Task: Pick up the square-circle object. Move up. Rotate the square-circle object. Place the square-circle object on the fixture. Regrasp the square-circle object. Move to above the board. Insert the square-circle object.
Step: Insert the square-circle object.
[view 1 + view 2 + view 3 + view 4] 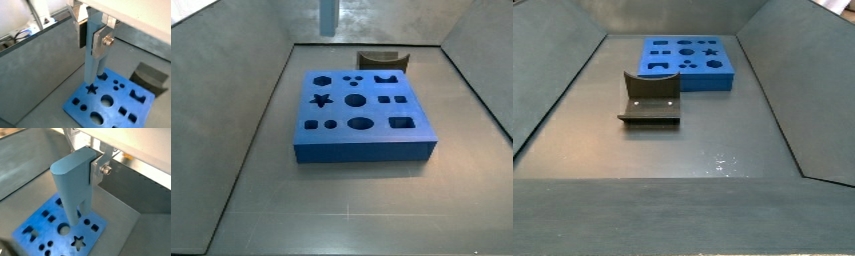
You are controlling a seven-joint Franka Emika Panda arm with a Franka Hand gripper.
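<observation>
- The square-circle object (72,188) hangs upright, high over the board (57,228), clamped in the gripper (93,37).
- Looks like the move-above-board step; the fixture (649,100) sits empty.
- Next: line it up with its cut-out, then lower.

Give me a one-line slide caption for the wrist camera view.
Gripper holds the long grey-blue bar upright above the bright-blue board with dark shaped cut-outs.

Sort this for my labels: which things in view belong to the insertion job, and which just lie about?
Job:
- square-circle object, held upright in the end effector above the board
- board with shaped cut-outs
- fixture, standing bare

Lying about:
- nothing loose; only the grey bin floor and walls
</observation>
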